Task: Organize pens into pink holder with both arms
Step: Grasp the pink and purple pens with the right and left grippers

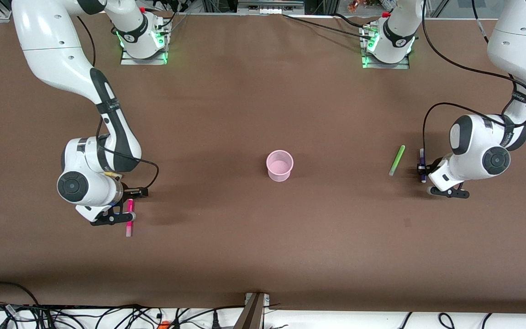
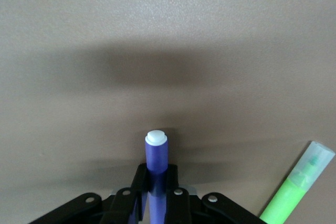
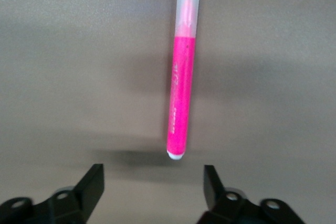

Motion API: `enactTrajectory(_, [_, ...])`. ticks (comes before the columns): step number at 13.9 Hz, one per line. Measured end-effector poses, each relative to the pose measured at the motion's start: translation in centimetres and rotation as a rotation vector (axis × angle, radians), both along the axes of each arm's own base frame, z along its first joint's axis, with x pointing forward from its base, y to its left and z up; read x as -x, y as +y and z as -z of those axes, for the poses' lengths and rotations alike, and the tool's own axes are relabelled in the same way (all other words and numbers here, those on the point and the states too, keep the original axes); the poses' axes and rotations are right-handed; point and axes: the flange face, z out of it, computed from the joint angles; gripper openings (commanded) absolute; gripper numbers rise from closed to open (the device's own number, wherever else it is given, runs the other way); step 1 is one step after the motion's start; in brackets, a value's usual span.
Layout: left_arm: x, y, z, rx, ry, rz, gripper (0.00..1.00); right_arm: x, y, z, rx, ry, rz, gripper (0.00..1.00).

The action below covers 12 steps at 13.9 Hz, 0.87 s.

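Front view: the pink holder (image 1: 280, 165) stands upright near the middle of the brown table (image 1: 263, 114). Toward the left arm's end, the green pen (image 1: 397, 160) lies flat on the cloth, and just beside it the purple pen (image 1: 422, 165) sits in the left gripper (image 1: 422, 170), low at the table surface. Toward the right arm's end, the magenta pen (image 1: 129, 217) lies on the table, nearer to the camera than the holder, with the right gripper (image 1: 123, 211) low right next to it. Only 3 pens show here.

Left wrist view: the left gripper (image 2: 155, 192) has its 2 black fingers (image 2: 137, 190) pressed against the purple pen (image 2: 156, 174), whose white end cap points away from the wrist. The green pen (image 2: 299, 190) lies just beside it on the table, its clear cap farthest from the gripper.

Right wrist view: the right gripper (image 3: 152, 184) stands wide, its fingers (image 3: 93, 182) well apart and gripping nothing. The magenta pen (image 3: 181, 95) lies on the table just ahead of the gap between them, its translucent cap pointing away from the fingertips.
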Motion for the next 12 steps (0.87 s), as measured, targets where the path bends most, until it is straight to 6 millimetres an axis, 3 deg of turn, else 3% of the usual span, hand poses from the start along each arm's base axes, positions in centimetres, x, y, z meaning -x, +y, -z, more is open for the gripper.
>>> enactTrajectory(2, [-0.1,0.2,-0.1,0.000,-0.006,0.000,0.00,-0.3,-1.0,1.4,-0.006,-0.020,-0.031,0.74])
enactTrajectory(4, [-0.3,0.3,-0.3,-0.001,-0.017,0.003,0.00,-0.5,-2.4,2.6,-0.014,-0.027,-0.048,0.64])
enactTrajectory(6, [-1.1,0.2,-1.8,-0.005,-0.030,0.011,0.00,-0.7,-2.8,2.3,-0.017,-0.033,-0.050,0.55])
enactTrajectory(8, [-2.0,-0.9,-5.3,-0.002,-0.005,0.054,0.00,-0.8,-2.8,2.2,-0.017,-0.037,-0.050,0.45])
enactTrajectory(12, [-4.3,-5.5,-15.1,0.058,0.008,0.239,0.00,-0.9,-2.7,1.8,-0.020,-0.042,-0.052,0.19])
